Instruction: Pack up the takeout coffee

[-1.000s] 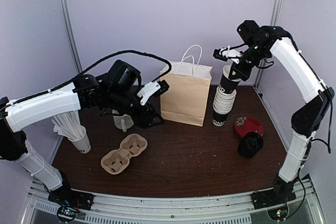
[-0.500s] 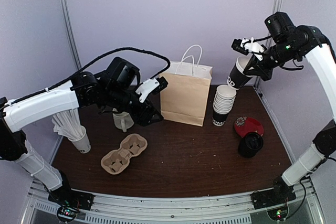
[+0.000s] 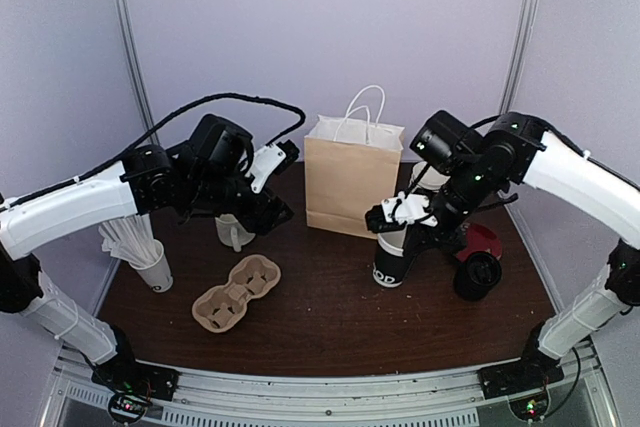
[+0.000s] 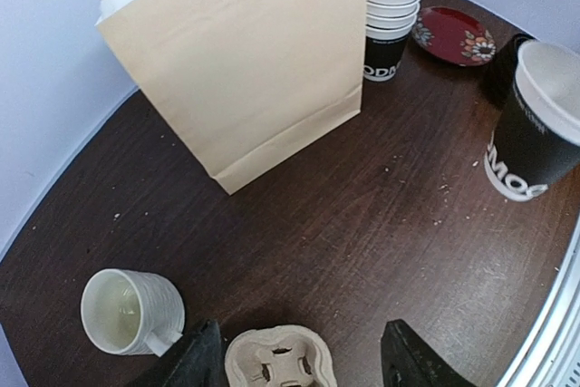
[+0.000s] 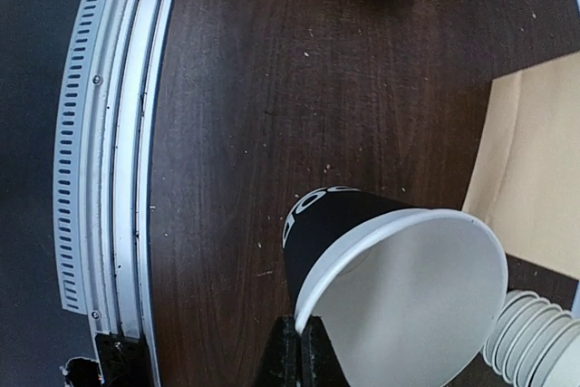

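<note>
Right claw [image 5: 299,340] pinching rim of black cup [image 3: 390,259], tilted, low over bench [image 3: 330,332] near bag [image 3: 350,182]. Left claw [image 4: 304,364] spread, empty, above carrier [image 3: 236,292]. Level cup, lower onto table right of carrier; rim grip may slip.

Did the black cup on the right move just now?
Yes. The black cup dropped leftward, from high beside the paper bag to near its bottom right corner.
</note>
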`<action>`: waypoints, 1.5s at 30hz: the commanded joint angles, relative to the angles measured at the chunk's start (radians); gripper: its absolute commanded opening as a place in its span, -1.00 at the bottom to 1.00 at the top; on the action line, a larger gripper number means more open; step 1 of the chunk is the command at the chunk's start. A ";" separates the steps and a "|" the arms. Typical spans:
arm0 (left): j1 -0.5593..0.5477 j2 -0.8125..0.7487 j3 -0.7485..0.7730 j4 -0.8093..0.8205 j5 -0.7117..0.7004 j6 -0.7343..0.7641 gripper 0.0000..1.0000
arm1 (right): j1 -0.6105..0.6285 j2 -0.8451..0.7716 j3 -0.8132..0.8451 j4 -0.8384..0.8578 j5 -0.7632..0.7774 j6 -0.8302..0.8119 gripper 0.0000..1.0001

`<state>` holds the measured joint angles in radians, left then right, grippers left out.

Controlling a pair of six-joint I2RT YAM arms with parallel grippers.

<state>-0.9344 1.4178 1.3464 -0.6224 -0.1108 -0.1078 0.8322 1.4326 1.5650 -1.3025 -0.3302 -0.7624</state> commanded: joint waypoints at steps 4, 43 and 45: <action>0.035 -0.077 -0.071 0.087 -0.108 -0.060 0.32 | 0.182 0.192 0.010 0.197 0.070 0.021 -1.00; 0.069 -0.090 -0.088 0.114 0.075 0.014 0.36 | -0.263 -0.054 -0.208 0.056 -0.018 0.078 0.18; 0.068 -0.085 -0.092 0.132 0.081 0.014 0.36 | -0.350 -0.110 -0.256 0.049 0.028 0.072 0.18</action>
<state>-0.8658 1.3209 1.2346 -0.5457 -0.0818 -0.1127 0.5987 1.4117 1.3975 -1.2144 -0.3687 -0.7029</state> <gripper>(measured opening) 0.681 0.589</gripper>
